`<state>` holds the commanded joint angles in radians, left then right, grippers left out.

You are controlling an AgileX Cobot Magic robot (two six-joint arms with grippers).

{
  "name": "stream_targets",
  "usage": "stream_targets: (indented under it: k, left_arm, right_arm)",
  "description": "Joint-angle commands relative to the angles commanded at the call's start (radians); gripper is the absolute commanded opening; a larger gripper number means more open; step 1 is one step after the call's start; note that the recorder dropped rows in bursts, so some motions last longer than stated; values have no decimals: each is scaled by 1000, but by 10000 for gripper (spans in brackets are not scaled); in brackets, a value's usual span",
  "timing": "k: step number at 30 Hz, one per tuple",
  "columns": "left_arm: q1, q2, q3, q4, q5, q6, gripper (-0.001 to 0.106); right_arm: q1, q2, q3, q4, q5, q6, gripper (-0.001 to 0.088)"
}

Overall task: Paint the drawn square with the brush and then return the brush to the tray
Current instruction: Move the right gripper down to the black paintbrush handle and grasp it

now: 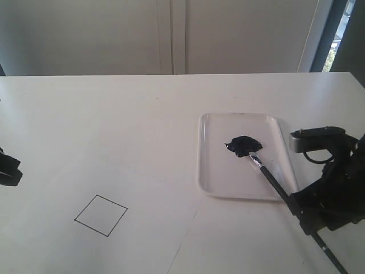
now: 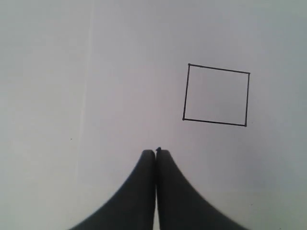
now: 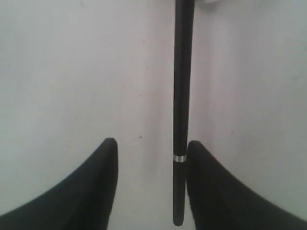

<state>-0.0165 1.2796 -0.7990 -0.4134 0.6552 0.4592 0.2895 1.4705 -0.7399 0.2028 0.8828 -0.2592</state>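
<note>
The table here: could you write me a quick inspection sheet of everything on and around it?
Surface: white table, with a paper sheet lying flat on it.
Job's things: drawn square unpainted; brush has its bristles at the paint blob in the tray, handle sticking out over the rim.
Clutter: nothing seen.
Grippers: left gripper shut, empty; right gripper open, straddling the brush handle.
Cables: black loop on the right arm, probably a cable.
Surroundings: pale wall panels, window strip at the far right.
</note>
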Motion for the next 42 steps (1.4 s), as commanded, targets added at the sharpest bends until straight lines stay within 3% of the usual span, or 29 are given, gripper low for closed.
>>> stream_targets:
  k: [9,19,34,42]
  left_arm:
    - [0,4,0,-2,0,0,81]
    - [0,4,0,-9,0,0,81]
    - [0,4,0,-11,0,0,81]
    - [0,4,0,-11,0,0,81]
  right_arm:
    - [1,9,20,-70,-45,55,397]
    - [69,70,20,-155,-72,86,397]
    - [71,174,20,-163,-103,106,388]
    - [71,195,20,-155,-103,106,196]
